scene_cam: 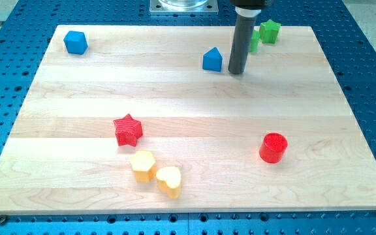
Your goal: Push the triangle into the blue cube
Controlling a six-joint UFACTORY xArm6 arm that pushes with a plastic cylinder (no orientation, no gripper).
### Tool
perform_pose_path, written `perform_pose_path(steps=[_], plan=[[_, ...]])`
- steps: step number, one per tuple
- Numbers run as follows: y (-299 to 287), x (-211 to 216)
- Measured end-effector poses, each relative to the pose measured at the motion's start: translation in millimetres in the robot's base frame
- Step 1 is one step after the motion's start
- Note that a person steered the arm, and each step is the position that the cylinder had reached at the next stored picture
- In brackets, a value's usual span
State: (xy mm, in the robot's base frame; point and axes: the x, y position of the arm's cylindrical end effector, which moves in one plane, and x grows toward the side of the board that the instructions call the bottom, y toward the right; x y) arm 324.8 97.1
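The blue triangle (212,60) sits on the wooden board near the view's top, right of centre. My tip (237,72) rests on the board just to the triangle's right, with a small gap between them. The blue cube (76,42) stands at the board's top left corner, far to the left of the triangle. The rod rises from the tip toward the view's top edge.
A green cylinder (253,42), partly hidden behind the rod, and a green star (269,31) sit at the top right. A red star (128,130), a yellow hexagon (142,165) and a yellow heart (169,181) lie lower left. A red cylinder (273,147) stands lower right.
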Motion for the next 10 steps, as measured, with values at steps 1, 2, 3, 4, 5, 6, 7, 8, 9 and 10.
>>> perform_pose_path(steps=[1,2,3,4,5,6,7,8,9,10], plan=[[-48.2,-20.2],[-141.4,-16.7],[-32.1,-17.6],[-3.9,-6.0],[-95.4,-2.2],[-175.3,-2.2],[-245.7,2.3],[-306.1,1.9],[-318.1,25.8],[-330.4,-18.7]])
